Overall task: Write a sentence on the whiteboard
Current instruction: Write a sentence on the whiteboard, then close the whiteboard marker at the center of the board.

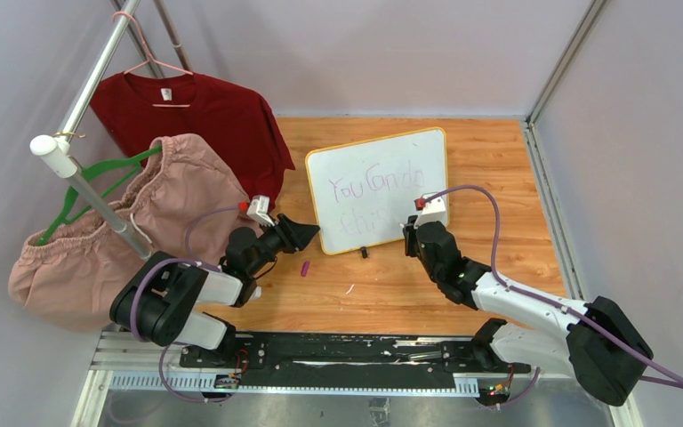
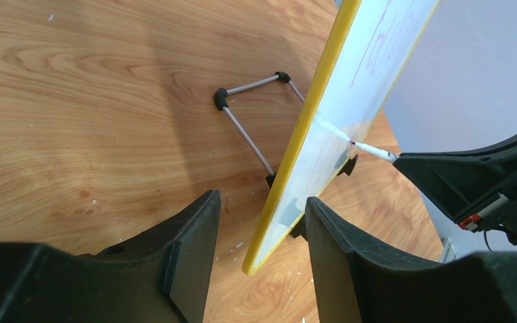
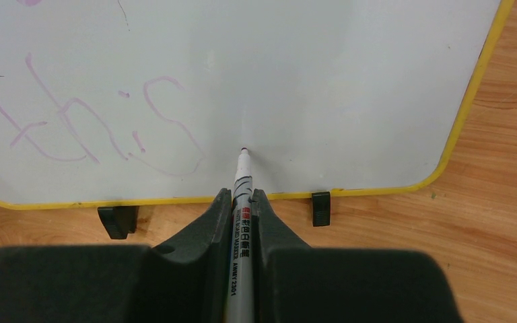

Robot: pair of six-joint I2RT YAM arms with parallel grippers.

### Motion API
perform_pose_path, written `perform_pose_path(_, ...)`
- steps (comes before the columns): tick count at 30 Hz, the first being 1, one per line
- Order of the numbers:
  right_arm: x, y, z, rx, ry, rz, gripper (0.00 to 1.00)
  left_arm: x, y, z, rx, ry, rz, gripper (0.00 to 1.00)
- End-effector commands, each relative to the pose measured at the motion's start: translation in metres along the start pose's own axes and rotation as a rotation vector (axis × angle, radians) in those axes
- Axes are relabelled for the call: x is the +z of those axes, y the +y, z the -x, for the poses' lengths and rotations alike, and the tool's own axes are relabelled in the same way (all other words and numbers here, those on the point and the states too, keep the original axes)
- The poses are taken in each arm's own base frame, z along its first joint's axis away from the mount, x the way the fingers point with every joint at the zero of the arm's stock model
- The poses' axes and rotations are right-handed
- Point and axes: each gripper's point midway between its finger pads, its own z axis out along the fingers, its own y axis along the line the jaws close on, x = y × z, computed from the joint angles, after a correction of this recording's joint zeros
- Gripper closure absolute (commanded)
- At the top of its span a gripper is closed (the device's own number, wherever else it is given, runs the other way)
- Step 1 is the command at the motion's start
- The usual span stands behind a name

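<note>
Right pincer (image 3: pixel 242 198) clamped on marker (image 3: pixel 242 173), tip touching whiteboard (image 3: pixel 350 81) just right of the purple sentence (image 1: pixel 375 189). Left pincer (image 2: pixel 261 204) half open, straddling the whiteboard's lower corner.

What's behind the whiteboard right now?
A thin wire kickstand with black corner caps rests on the wooden table behind the whiteboard. Where it joins the board's back is hidden; the overhead view shows none of it.

Top view: high, behind the robot, looking down over the whole table (image 1: pixel 498 178), far off. Left wrist: very close, edge-on along the whiteboard (image 2: pixel 357 87) lower corner. Right wrist: close, facing its front, lower part. All three share the whiteboard.
</note>
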Motion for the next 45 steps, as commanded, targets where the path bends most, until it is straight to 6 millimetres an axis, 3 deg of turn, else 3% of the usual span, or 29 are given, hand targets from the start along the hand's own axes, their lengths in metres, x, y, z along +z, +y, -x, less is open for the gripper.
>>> perform_pose_path(1, 0.004, -0.002, 0.006, 0.028, -0.016, -0.016, 1.0, -0.002, -0.006, 0.005, 0.028, -0.028, -0.022, 0.45)
perform_pose_path(13, 0.003, -0.003, 0.007, 0.028, -0.016, -0.014, 1.0, -0.003, -0.006, 0.005, 0.025, -0.026, -0.019, 0.45)
perform_pose_path(31, -0.022, -0.004, 0.024, 0.052, -0.055, 0.037, 1.0, -0.003, -0.008, 0.008, 0.03, -0.036, -0.018, 0.46)
perform_pose_path(39, -0.046, -0.004, 0.045, 0.072, -0.115, 0.091, 1.0, -0.004, -0.008, 0.01, 0.03, -0.037, -0.011, 0.46)
perform_pose_path(45, -0.079, 0.006, 0.07, 0.042, -0.165, 0.216, 1.0, -0.004, -0.006, 0.011, 0.013, -0.029, 0.019, 0.46)
